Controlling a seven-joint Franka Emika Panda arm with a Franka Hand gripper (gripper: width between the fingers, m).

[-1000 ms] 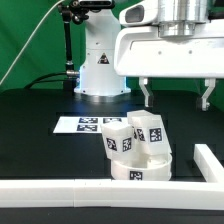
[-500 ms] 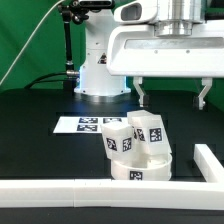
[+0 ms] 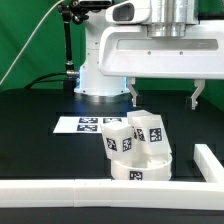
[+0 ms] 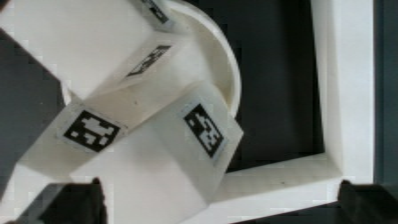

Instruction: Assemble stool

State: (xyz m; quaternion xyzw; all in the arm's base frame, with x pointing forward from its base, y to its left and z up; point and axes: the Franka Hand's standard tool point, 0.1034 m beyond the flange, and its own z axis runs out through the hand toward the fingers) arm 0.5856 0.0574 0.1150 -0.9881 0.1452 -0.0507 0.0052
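Open gripper [image 3: 166, 96] above the half-built stool [image 3: 138, 150]

The fingers stood wide apart, holding nothing. The round seat [image 3: 140, 170] lay flat near the corner of the L-shaped rail [image 3: 60, 190], probably so that it could not slide. Two legs [image 3: 118, 138] stood on it, their long axes nearly upright, a little tilted.

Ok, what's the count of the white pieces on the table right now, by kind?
Ring seat: 1
Block legs: 2 clearly seen, piled on the seat; a third cannot be made out
Marker board: 1
L-shaped rail: 1
Total: 5 seen
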